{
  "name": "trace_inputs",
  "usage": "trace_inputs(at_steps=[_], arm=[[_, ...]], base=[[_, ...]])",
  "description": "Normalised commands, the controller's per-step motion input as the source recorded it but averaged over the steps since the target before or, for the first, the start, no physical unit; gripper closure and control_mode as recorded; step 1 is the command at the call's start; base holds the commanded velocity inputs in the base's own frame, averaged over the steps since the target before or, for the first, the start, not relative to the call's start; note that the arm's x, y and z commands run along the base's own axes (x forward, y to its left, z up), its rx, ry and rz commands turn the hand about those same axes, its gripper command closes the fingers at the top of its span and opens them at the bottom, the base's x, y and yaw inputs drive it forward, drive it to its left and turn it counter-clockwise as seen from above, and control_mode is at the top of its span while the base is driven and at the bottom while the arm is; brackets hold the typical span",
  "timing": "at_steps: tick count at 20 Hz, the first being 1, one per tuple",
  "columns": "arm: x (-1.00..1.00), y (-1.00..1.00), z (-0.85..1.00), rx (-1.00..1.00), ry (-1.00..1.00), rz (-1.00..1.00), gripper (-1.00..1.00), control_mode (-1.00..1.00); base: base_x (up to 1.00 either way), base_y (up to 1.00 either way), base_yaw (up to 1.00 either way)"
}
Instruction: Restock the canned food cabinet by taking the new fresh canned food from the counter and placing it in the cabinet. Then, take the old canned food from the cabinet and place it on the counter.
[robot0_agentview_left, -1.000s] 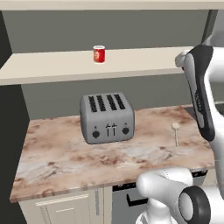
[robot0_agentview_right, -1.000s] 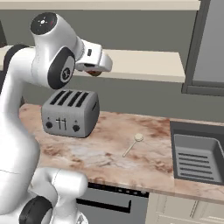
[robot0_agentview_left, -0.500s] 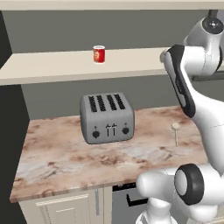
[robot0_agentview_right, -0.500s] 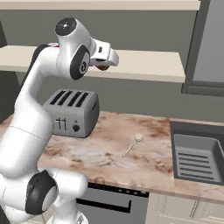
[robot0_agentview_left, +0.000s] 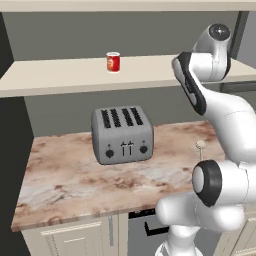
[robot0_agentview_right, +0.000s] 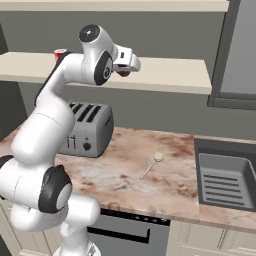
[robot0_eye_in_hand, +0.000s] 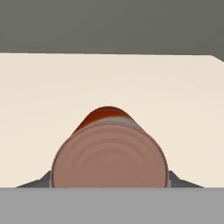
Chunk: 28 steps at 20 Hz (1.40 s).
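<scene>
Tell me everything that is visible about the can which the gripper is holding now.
The new fresh canned food is a small can with a dark red-brown side and a flat, dull metal-looking end marked by raised rings. In the hand view this end faces the camera, and dark finger tips press on both sides, so the gripper is shut on it. It hangs above the cream-beige cabinet shelf board, in front of the grey back wall. Whether it touches the board cannot be told.

Left base view: behind arm, from left, looking forward and down over counter (robot0_agentview_left: 75, 175), toaster (robot0_agentview_left: 122, 134), shelf (robot0_agentview_left: 60, 75). Right base view: same counter (robot0_agentview_right: 175, 185), toaster (robot0_agentview_right: 89, 131), shelf (robot0_agentview_right: 170, 75) from right, adding sink (robot0_agentview_right: 227, 180). Hand view: very close, along gripper, facing shelf board (robot0_eye_in_hand: 52, 109), grey back wall above.
</scene>
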Motion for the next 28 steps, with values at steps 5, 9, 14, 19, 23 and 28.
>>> trace_inputs(at_steps=[5,9,14,19,23,28], arm=[[0.51,0.0,-0.23,-0.03,0.04,-0.02,-1.0,-1.0],[0.44,0.0,-0.07,-0.03,0.0,-0.01,-1.0,-1.0],[0.39,0.0,-0.09,-0.05,-0.01,0.0,-1.0,-1.0],[0.34,0.0,-0.01,-0.01,-0.02,0.0,-1.0,-1.0],[0.28,0.0,0.0,0.0,-0.06,0.0,-1.0,-1.0],[0.16,0.0,0.0,0.0,-0.03,0.0,-1.0,-1.0]], base=[[0.0,0.0,0.0],[0.0,0.0,0.0],[0.0,0.0,0.0],[0.0,0.0,0.0],[0.0,0.0,0.0],[0.0,0.0,0.0]])
